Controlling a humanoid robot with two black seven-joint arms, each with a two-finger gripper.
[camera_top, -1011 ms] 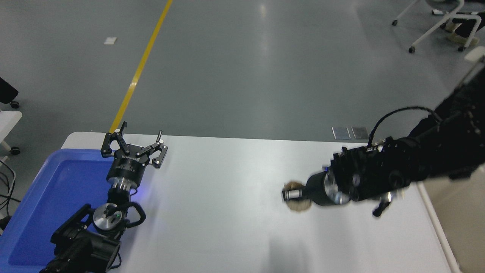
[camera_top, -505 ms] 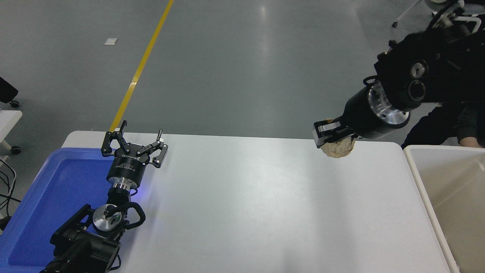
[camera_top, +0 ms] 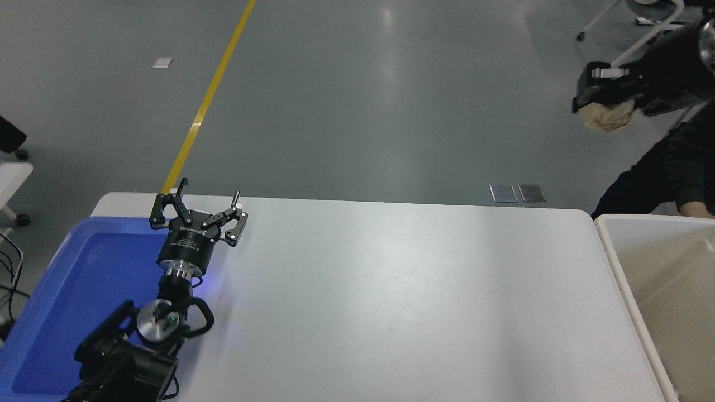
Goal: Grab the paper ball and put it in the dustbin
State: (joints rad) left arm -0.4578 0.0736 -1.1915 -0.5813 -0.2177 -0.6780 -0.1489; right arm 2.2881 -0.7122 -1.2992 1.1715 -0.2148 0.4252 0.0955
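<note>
My right gripper (camera_top: 604,103) is high at the upper right, well above the table, and is shut on the tan crumpled paper ball (camera_top: 608,117), which hangs below its fingers. The cream-white dustbin (camera_top: 620,268) stands at the table's right end, lower right of the picture, only partly in view; the ball is above and beyond its far rim. My left gripper (camera_top: 196,211) is open and empty, parked at the lower left by the blue tray.
A shallow blue tray (camera_top: 67,285) lies at the table's left end under my left arm. A person's dark sleeve (camera_top: 665,178) and hand (camera_top: 697,209) sit beyond the dustbin's far edge. Wheeled chair legs (camera_top: 642,22) stand at the top right.
My right gripper has lifted the paper ball off the table and swung it up and to the right, toward the dustbin's side. The left arm has not moved.
</note>
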